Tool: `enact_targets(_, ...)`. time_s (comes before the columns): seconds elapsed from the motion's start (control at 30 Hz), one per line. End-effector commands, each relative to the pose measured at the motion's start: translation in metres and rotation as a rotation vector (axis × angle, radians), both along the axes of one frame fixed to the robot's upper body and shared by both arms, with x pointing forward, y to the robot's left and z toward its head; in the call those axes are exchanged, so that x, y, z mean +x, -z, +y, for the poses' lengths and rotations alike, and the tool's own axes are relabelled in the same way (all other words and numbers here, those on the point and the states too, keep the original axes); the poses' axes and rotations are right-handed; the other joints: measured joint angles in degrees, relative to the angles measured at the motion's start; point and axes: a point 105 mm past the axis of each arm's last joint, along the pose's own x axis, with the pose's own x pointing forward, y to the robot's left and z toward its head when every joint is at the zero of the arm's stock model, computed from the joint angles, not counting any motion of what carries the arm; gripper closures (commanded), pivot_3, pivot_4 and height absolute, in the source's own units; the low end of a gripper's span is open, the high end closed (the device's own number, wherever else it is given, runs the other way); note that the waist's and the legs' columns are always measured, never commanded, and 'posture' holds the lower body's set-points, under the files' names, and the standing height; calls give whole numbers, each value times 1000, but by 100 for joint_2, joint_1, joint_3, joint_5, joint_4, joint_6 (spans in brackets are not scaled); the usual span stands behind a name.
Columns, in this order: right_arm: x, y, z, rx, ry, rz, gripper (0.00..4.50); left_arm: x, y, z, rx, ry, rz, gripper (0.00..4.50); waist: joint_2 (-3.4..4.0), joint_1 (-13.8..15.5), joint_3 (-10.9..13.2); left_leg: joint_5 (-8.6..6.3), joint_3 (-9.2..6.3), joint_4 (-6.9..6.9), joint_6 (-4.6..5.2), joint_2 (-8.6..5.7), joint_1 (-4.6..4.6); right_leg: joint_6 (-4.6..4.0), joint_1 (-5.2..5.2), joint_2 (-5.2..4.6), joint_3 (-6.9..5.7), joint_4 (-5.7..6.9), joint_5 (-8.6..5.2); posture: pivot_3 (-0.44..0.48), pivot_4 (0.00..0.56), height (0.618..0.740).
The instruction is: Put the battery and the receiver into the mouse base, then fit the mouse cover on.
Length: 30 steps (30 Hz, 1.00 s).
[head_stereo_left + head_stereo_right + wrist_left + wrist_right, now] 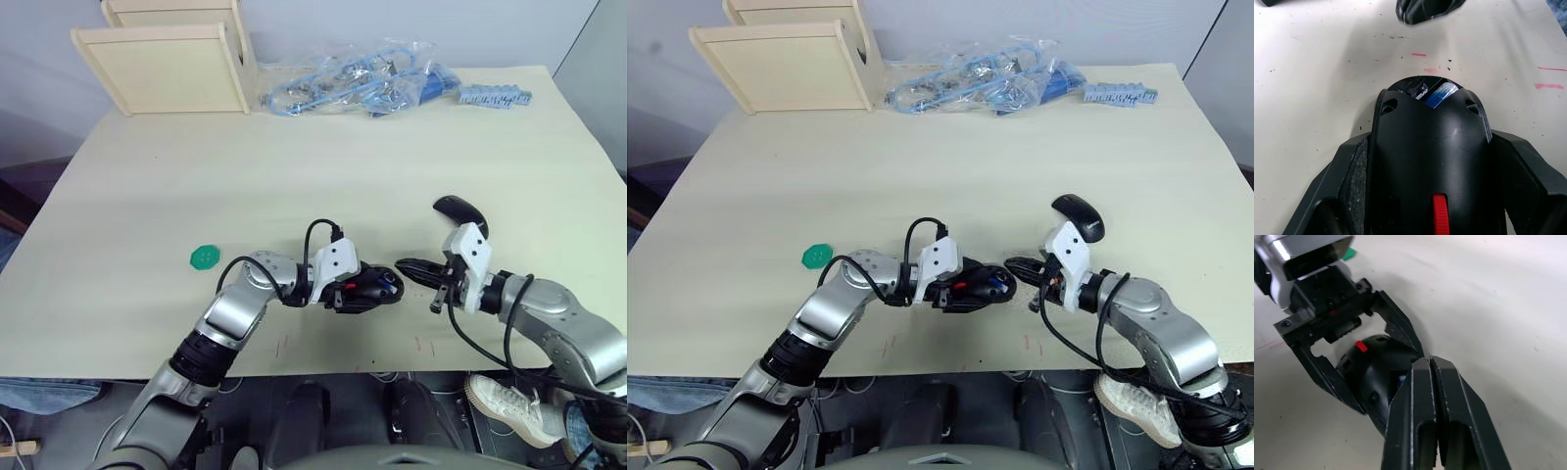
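left gripper point(364, 290) clamped on the mouse base point(1430, 161) near the table's front edge

the battery point(1440, 94) sits in the base's open bay (a blue-and-white sliver shows at its far end). the right gripper point(1431, 363) has its fingers pressed together, tips just beside the base's end. the mouse cover point(460, 211) lies on the table point(323, 157) behind the right wrist, well apart from the base. a green disc point(205, 257) rests off to the left.

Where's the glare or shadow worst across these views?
Left wrist view: soft sheen on the mouse base, blurred shadow on the table ahead. Right wrist view: bright glare on the left gripper's white housing. Eye views: even light, faint shadows.
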Motion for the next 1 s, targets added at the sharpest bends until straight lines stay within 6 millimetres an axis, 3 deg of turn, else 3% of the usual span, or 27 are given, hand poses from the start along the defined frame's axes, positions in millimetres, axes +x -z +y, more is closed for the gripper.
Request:
enact_targets(0.03,3,-5,5,2,-29,-55,4442,0,0,3,-2,-2,6,1493,0,0,0,0,1,0,0,0,0,0,0,0,1,0,0,0,150,740)
enact_targets(0.6,6,16,8,-38,-38,-25,4442,-1,-2,2,-3,-4,7,1493,0,0,0,0,1,0,0,0,1,0,0,0,1,2,0,0,150,740)
enact_targets(0.83,-1,56,0,-157,-31,90,4442,-1,-1,1,-4,-3,9,1493,2,-6,-7,0,1,0,0,0,12,0,8,0,2,3,0,0,150,740)
enact_targets(1.0,-2,68,-4,-205,-29,123,4442,-1,0,2,-2,-5,11,1493,0,-7,-25,0,1,0,0,0,18,-1,12,1,3,2,0,0,150,740)
